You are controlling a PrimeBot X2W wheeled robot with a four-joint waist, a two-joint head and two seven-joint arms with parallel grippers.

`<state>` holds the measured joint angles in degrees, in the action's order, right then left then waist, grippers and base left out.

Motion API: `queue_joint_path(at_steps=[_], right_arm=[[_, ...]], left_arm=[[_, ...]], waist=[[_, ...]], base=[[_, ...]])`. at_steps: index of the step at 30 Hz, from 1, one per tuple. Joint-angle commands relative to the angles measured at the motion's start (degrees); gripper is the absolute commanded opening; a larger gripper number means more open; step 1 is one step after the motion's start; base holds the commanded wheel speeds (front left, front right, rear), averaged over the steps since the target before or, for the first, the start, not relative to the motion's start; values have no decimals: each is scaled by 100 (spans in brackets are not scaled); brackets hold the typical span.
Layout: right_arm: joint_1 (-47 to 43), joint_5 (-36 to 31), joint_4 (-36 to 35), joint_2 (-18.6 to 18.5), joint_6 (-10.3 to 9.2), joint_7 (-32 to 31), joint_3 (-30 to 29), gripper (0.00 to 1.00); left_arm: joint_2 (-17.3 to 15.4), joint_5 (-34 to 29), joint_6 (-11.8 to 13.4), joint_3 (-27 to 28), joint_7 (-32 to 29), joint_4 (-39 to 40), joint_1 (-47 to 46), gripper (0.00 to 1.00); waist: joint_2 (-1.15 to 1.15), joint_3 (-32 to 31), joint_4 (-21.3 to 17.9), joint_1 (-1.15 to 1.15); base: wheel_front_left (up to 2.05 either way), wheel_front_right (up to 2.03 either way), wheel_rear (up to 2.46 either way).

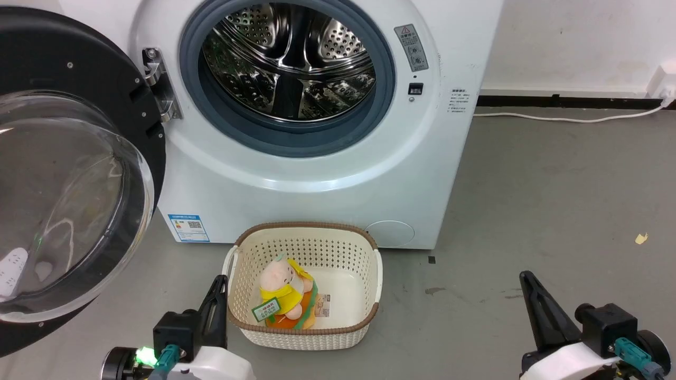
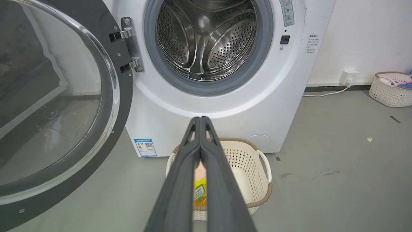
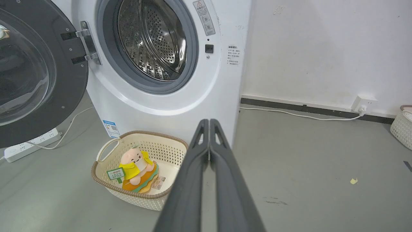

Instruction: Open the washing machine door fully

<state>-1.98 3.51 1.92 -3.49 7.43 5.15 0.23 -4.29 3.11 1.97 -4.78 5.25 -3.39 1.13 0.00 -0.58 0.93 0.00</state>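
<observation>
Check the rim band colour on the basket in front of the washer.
Brown rim band on a cream perforated basket; clearest in the head view.

One washing machine (image 1: pixel 327 179), one door (image 1: pixel 37 58), two baskets (image 3: pixel 135 200) (image 3: pixel 400 128), one plush toy (image 3: pixel 135 162), two end effectors (image 1: pixel 218 285) (image 1: pixel 527 282).

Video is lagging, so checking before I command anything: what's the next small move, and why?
Probably none; keep both arms low: the large round glossy black door with its clear glass bowl already hangs swung wide on its metal hinge, clear of the white washing machine's steel drum. The left gripper and right gripper are shut, touching nothing.
</observation>
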Motion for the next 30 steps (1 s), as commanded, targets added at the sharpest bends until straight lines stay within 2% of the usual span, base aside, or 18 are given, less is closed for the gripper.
queue_joint_path(at_steps=[1, 30], right_arm=[[57, -53, -33, 32, 4, -30, -12, 0], [163, -277, -152, 54, 5, -394, -20, 0]], left_arm=[[31, -45, -23, 41, -42, 53, -67, 0], [114, -245, -154, 370, -405, 268, -102, 0]], waist=[[0, 2, -3, 0], [0, 44, -71, 0]], base=[[0, 0, 0], [0, 0, 0]])
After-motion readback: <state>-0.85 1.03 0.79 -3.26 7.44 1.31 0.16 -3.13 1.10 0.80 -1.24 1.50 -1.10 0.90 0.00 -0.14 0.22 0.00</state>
